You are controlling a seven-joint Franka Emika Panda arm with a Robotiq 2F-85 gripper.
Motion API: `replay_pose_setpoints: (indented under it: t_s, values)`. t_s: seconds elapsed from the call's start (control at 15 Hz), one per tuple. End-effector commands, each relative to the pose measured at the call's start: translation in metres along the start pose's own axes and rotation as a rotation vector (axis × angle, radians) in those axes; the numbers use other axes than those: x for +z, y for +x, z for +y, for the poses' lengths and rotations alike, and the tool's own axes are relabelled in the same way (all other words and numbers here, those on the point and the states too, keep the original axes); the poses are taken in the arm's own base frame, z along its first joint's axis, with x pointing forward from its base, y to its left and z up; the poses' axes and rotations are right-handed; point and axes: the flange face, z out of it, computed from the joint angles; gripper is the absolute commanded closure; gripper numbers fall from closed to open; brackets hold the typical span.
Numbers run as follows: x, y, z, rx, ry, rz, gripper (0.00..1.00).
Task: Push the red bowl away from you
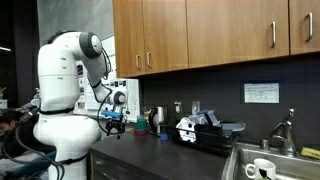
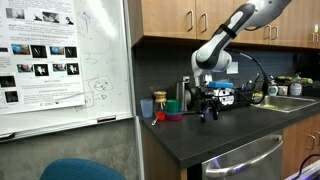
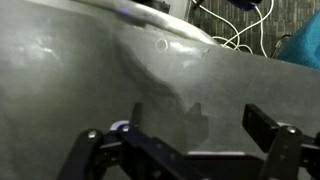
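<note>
Tool (image 2: 208, 112) hangs spread just above surface (image 2: 205, 138), gripping nothing; red bowl (image 2: 161, 117) sits under green cup (image 2: 172, 106).

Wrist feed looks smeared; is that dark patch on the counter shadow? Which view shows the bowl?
Wrist view: blurry; the dark patch looks like the shadow of the gripper on the grey counter; no bowl there. Exterior view: dim but sharper, red bowl small yet visible.
</note>
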Motion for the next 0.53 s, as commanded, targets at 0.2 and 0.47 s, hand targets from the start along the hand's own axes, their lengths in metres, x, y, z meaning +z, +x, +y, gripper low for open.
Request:
replay_pose_setpoints:
  t_s: [0.2, 0.47]
  values:
    - [0.006, -0.113, 0.018, 0.072, -0.071, 0.077, 0.0]
    - [-0.024, -0.15, 0.006, 0.065, -0.111, 0.069, 0.0]
